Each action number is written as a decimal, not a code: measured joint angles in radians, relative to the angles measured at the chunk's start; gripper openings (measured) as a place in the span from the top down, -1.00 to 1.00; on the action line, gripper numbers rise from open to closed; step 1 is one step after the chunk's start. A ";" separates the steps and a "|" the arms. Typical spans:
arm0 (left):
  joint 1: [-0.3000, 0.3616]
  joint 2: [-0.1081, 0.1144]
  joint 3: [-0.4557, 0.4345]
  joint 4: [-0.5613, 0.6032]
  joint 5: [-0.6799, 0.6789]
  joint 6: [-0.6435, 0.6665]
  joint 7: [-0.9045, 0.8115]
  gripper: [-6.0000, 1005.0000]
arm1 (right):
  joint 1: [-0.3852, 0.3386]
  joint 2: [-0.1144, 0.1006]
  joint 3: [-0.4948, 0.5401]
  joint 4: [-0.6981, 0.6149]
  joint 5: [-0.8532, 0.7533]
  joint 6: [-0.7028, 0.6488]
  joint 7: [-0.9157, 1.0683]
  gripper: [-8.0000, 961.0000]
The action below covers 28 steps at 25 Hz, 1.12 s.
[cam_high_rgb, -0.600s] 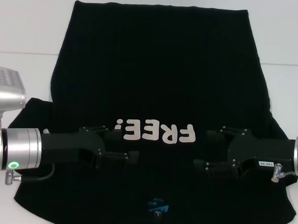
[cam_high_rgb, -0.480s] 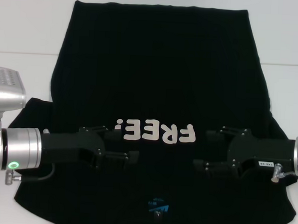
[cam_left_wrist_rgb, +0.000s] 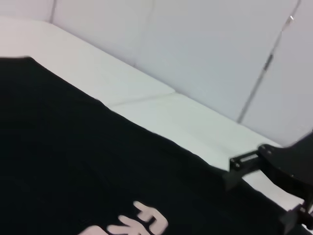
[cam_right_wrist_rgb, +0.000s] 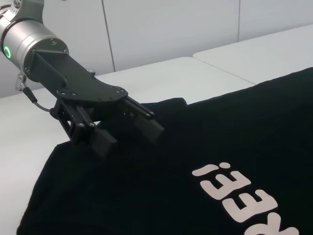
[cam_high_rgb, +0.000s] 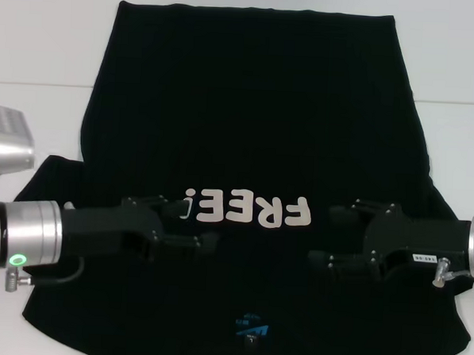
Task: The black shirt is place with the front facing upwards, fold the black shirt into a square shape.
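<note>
1. Lying flat on the white table [cam_high_rgb: 45, 48], front up, the shirt [cam_high_rgb: 255, 131] shows off-white "FREE!" lettering [cam_high_rgb: 247, 209] across its chest. The lettering serves as landmark below.
2. Shirt layout, head view: hem on the far side of the lettering, collar on the near side. A small blue neck label [cam_high_rgb: 252, 327] sits nearer the robot than the lettering, roughly in line with its middle.
3. Sleeves spread out to either side of the lettering. The cloth looks smooth, with no folds made so far.
4. Left gripper [cam_high_rgb: 196, 225]: just left of the lettering and slightly nearer the robot, well above the cloth, pointing toward the shirt's centre. Its upper finger tip [cam_high_rgb: 174, 205] lies next to the "!" end of the lettering.
5. Left jaws spread apart, nothing between them. The right wrist view confirms this: left gripper [cam_right_wrist_rgb: 129, 128] with two fingers parted above the black cloth, beside the "!" end [cam_right_wrist_rgb: 205, 171]. No contact with the cloth.
6. Right gripper [cam_high_rgb: 336, 235]: just right of the lettering, beside the "F" end, likewise well above the shirt and pointing inward.
7. Right jaws also parted, empty. The left wrist view shows part of the right gripper [cam_left_wrist_rgb: 266, 169] beyond the lettering [cam_left_wrist_rgb: 142, 223], over the shirt's edge.
8. Both grippers sit at about the same depth, one on each side of the lettering.
</note>
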 joint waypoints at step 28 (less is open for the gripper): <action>0.206 0.104 -0.397 -0.007 0.011 -0.059 -0.705 -0.76 | 0.027 -0.018 0.188 0.052 0.081 0.290 0.610 -0.96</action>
